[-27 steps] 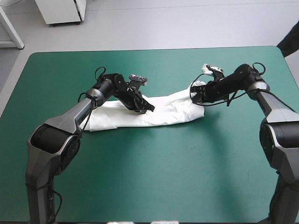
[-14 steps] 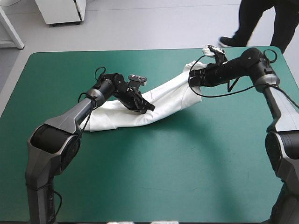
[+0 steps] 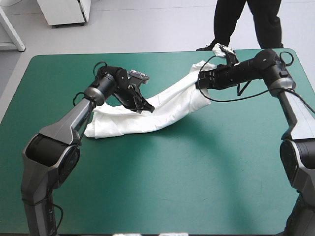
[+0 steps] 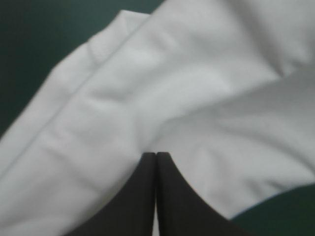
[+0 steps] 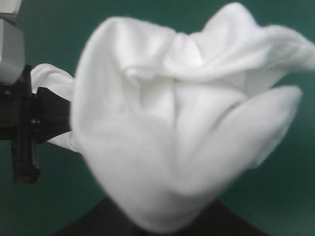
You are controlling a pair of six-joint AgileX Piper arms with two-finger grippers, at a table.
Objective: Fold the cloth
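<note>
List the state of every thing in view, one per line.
T-shirt: pulled into a long band, its right end lifted and its left end lying on the table.
left hand: shut and empty, just above the T-shirt.
right hand: shut on the T-shirt, raised above the table.

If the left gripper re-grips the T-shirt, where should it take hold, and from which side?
Probably the left end of the T-shirt, lying flat with a free edge facing the left edge of the table: come in low from that side. The rest slopes up, stretched toward the right gripper.
</note>
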